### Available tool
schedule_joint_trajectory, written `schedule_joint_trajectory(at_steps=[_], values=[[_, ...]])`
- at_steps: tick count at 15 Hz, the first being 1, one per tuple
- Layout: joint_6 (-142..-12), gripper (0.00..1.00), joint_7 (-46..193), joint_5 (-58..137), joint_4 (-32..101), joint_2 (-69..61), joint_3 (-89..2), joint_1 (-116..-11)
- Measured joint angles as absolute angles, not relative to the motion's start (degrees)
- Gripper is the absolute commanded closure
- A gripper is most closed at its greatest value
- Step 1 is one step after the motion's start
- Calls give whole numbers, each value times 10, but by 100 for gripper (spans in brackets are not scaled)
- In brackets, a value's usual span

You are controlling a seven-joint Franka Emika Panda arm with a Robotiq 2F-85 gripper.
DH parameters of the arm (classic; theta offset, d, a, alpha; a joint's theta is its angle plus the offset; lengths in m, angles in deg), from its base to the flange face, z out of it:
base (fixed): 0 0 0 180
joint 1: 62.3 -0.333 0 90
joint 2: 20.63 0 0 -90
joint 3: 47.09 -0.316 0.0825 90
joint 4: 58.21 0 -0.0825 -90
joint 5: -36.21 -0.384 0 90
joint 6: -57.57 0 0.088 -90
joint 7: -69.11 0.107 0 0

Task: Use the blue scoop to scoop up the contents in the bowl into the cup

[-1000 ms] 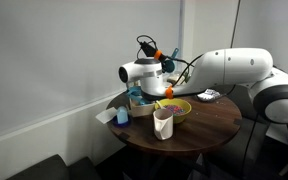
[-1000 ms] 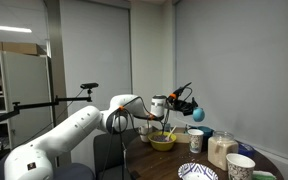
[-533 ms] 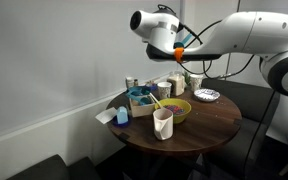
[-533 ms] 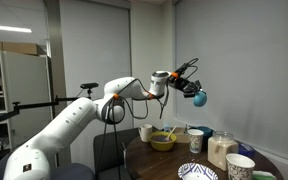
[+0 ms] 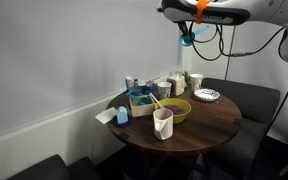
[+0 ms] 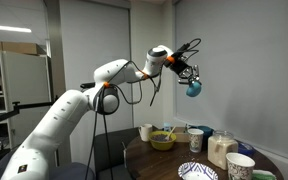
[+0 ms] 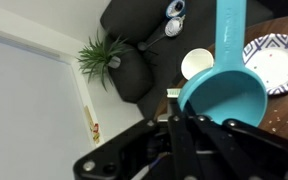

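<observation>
My gripper (image 5: 191, 22) is high above the table, shut on the blue scoop (image 5: 187, 38). In an exterior view the gripper (image 6: 183, 71) holds the scoop (image 6: 193, 88) hanging below it. In the wrist view the scoop (image 7: 224, 92) fills the right side just beyond the dark fingers (image 7: 184, 125). The yellow-green bowl (image 5: 180, 113) stands on the round table with purplish contents (image 5: 174, 106) and a cream spoon (image 5: 156, 100) in it. The bowl also shows in an exterior view (image 6: 163, 141). The off-white cup (image 5: 163, 123) stands in front of the bowl.
The dark round table (image 5: 214, 125) also carries a blue container (image 5: 139, 98), several cups and jars (image 6: 222, 150), and a white bowl with blue pattern (image 5: 207, 95) (image 7: 276, 62). A wall is close behind. A potted plant (image 7: 104, 52) and a dark seat lie below.
The arm has swung up from lower down to high above the table, carrying the blue scoop along.
</observation>
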State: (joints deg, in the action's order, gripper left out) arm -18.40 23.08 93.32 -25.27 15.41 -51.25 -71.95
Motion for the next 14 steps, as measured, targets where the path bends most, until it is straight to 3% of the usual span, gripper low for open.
schedule_joint_trajectory(at_steps=[7,14], values=[[-170,99,384,774,-214,122,-555,-629],[-203,99,582,613,-95,113,-575,-538]])
